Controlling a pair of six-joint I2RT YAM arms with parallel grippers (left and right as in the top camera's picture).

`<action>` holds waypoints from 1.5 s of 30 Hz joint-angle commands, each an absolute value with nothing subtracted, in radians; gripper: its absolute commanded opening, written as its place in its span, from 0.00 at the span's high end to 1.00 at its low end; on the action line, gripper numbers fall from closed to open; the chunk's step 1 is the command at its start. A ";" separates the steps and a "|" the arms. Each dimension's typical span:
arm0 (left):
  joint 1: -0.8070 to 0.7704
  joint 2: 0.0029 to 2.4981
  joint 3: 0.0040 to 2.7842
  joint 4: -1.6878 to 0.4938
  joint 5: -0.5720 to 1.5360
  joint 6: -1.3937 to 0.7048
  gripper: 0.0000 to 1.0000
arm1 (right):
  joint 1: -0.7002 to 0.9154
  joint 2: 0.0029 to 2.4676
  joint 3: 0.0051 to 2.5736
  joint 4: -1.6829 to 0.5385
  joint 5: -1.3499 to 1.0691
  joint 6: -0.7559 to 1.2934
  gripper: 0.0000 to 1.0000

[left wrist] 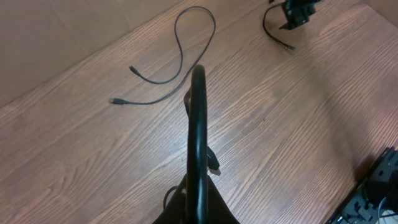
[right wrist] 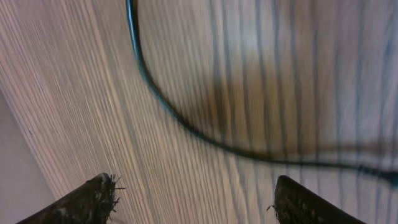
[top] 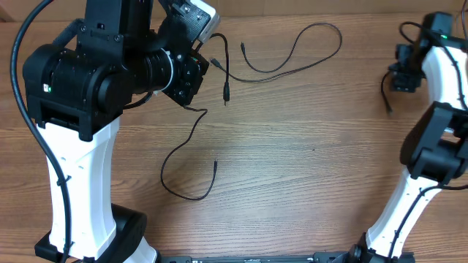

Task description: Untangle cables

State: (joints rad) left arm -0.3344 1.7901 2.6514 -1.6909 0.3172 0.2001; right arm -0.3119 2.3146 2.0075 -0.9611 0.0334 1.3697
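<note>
Thin black cables lie on the wooden table. One long cable loops across the far middle, also seen in the left wrist view. My left gripper is raised above the table and shut. A cable hangs off both sides of its fingers, with a plug dangling beside them. That cable trails down to a loop on the table. My right gripper hovers low at the far right, open, with nothing between its fingers. A short cable lies just beyond its tips.
The bulky left arm covers the table's left side. The right arm stands along the right edge. A pale wall borders the table's far side.
</note>
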 commanded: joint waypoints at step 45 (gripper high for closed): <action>-0.342 1.788 2.654 -1.689 0.419 0.104 0.96 | -0.281 2.421 1.702 -0.912 0.287 2.008 0.94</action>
State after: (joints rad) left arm -0.3344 1.7901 2.6514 -1.6913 0.3973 0.1215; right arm -0.2661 2.3165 1.7950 -0.8787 0.2337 1.9987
